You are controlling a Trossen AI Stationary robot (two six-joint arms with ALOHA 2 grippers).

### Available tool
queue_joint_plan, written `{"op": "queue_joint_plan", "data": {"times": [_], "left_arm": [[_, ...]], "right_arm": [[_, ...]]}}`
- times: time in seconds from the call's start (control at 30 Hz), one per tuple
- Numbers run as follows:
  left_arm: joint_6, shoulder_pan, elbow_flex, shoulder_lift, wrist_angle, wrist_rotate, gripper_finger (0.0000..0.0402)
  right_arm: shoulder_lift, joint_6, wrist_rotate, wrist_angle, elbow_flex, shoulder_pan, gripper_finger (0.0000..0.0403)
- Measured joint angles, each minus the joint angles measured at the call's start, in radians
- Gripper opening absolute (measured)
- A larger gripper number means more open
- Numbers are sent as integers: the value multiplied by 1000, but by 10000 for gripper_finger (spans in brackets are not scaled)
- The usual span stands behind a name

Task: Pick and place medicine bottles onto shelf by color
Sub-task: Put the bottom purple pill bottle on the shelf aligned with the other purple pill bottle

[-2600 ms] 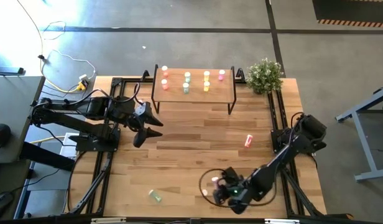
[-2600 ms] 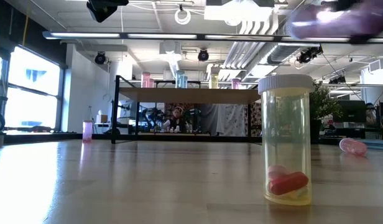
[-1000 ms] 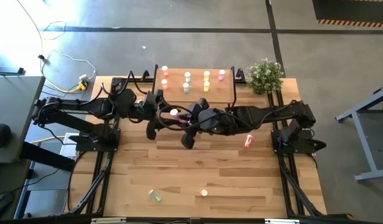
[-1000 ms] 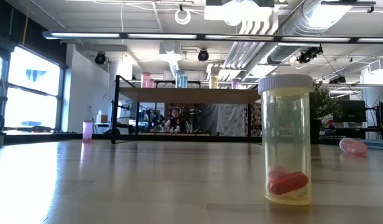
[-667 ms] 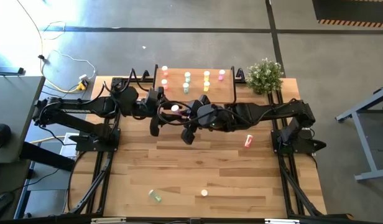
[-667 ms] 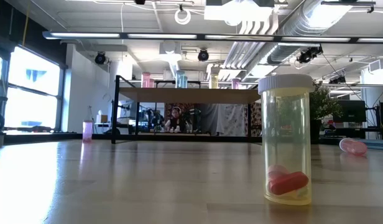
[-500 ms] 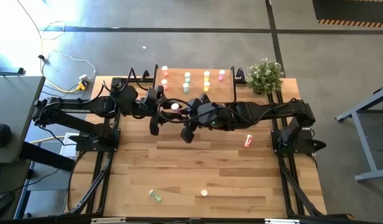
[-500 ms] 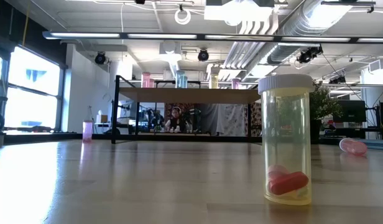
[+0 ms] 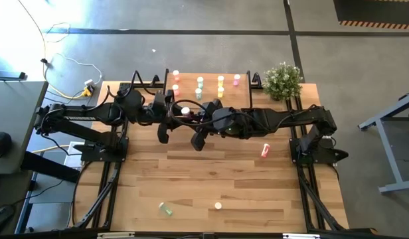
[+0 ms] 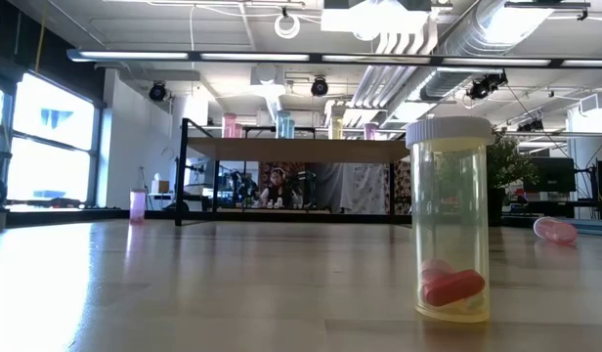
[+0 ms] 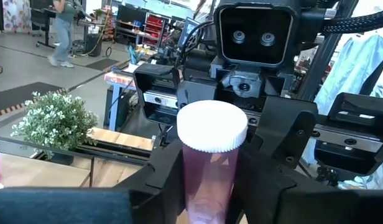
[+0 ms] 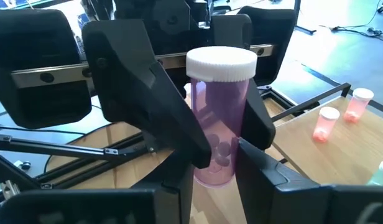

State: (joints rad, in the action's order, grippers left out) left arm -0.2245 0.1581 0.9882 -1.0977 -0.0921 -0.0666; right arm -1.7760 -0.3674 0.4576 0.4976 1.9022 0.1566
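While both jaws clamp it, the purple bottle [image 12: 218,118] stands upright — white cap up — before the shelf [image 9: 206,98].

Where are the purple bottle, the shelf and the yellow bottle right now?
purple bottle [image 12: 216,134]: right wrist view, on its translucent body, between dark fingers.
shelf [image 9: 208,101]: high view, on a bare patch of its wooden top.
yellow bottle [image 10: 450,220]: low view, on its clear wall, above the capsules.
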Motion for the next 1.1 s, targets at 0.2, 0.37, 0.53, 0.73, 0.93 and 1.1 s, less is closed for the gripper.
{"op": "queue_joint_plan", "data": {"times": [0.2, 0.37, 0.53, 0.73, 0.93, 1.1], "left_arm": [[32, 0, 0, -1, 0, -1, 90], [42, -1, 0, -1, 2, -1, 86], [81, -1, -1, -3, 10, -3, 87], [151, 0, -4, -4, 52, 57, 87], [179, 27, -5, -4, 123, 79, 87], [179, 50, -4, -4, 140, 79, 87]], "right_arm": [[0, 1, 1, -3, 0, 0, 93], [0, 7, 0, 3, 0, 0, 96], [2, 4, -29, 48, 0, 0, 108], [43, -28, -47, 103, 0, 0, 153], [106, 30, -53, 176, 2, -8, 183], [159, 155, -158, 191, 2, -59, 185]]}}
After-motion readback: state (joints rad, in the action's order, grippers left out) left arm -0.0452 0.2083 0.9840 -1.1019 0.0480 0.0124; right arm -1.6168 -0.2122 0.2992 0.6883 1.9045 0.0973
